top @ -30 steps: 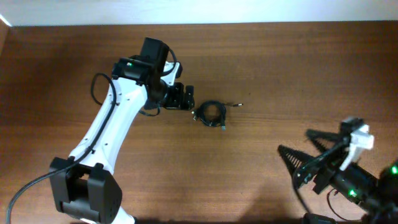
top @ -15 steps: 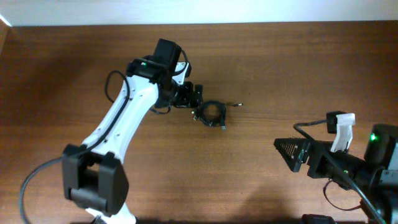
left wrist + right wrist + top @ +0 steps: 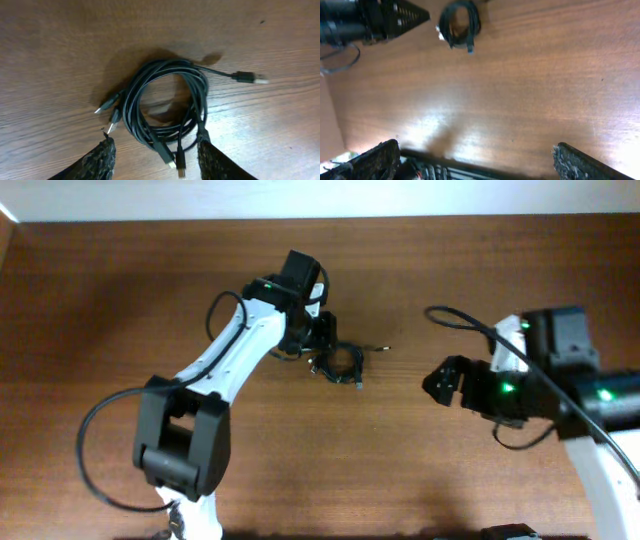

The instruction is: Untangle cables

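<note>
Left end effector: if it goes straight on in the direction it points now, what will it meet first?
Most likely the coiled bundle of black cables: its near edge lies below the open fingers of the left end effector. Its height above the table is unclear.

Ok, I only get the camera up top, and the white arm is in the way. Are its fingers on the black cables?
Observer: In the left wrist view, the left fingers are still above the coiled cables, and they are not pinched shut.
Operator: Are any plugs near them?
Observer: Yes. Two silver-tipped plugs show between the fingers, and two more show just off one fingertip.
Operator: And the other arm?
Observer: In the right wrist view, the right fingers are wide apart with nothing between them.
</note>
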You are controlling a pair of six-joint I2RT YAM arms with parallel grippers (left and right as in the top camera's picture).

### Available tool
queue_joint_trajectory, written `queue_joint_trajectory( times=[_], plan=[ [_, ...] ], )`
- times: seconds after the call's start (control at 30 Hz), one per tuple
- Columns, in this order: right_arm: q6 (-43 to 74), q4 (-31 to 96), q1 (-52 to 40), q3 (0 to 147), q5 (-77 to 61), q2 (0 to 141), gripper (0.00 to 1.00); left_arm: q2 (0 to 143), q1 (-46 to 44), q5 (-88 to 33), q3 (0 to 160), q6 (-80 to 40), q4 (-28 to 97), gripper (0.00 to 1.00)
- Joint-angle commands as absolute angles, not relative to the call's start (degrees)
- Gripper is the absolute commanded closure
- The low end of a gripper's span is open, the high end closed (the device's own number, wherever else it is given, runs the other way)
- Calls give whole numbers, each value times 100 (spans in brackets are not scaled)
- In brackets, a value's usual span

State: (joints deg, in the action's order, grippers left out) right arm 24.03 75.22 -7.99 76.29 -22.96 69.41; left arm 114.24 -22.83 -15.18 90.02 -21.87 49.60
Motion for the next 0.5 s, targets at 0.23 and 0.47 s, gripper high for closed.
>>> queue_joint_trajectory(
  times=[0.23,0.47],
  plan=[
    [2495,7179,-1728,7640,-2244,7780,1,11861,-2338,-1431,9063,-2484,4587,64],
    [2493,7067,-1734,7642,-2241,7817,1,11996,-2351,-1350,9063,-2480,4628,64]
  ],
)
